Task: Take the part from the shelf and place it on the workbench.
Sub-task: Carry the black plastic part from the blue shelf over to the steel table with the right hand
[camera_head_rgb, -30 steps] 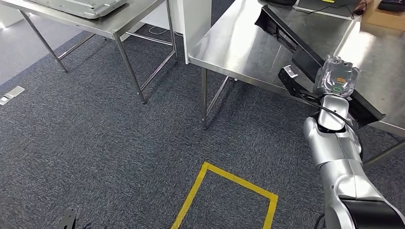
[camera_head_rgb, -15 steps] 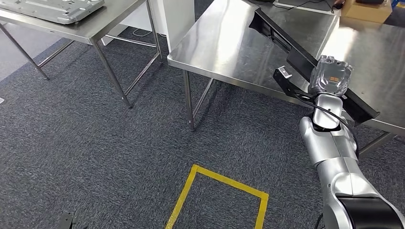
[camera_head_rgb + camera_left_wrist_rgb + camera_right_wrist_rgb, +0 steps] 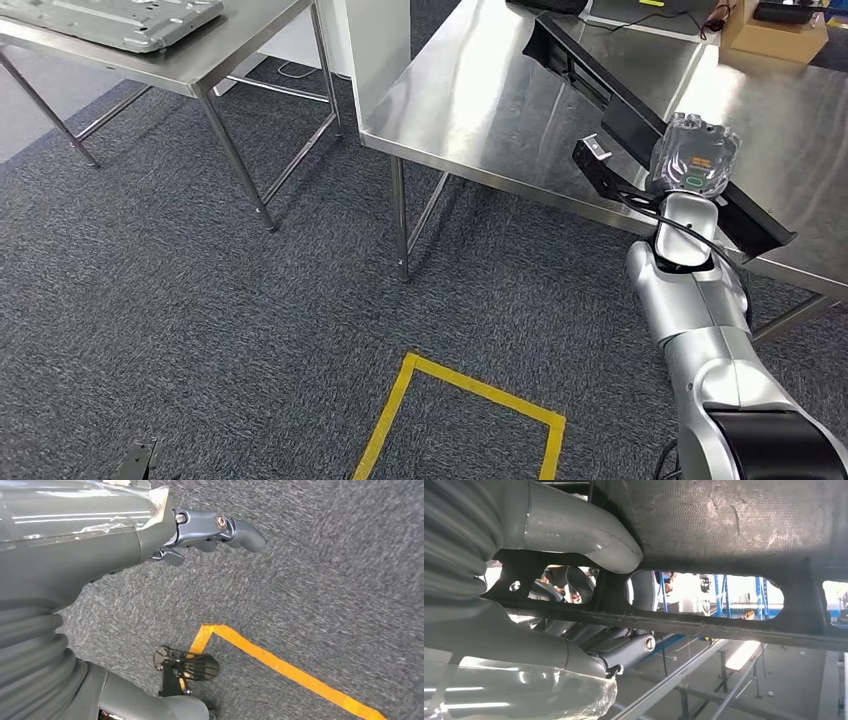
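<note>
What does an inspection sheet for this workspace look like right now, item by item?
Surface: steel workbench, bare metal under the part.
Job's things: long black part, held over the workbench and reaching past its near edge; the right wrist view shows it has slotted openings.
Clutter: cardboard box at the far edge; grey metal panel on a second steel table.
Hands: right hand grips the part, thumb over it; left hand hangs over the carpet holding nothing, fingers apart.
Cables: black cable along the right wrist; more at the far end of the workbench.
Surroundings: grey carpet with a yellow tape outline; white column between the tables.
</note>
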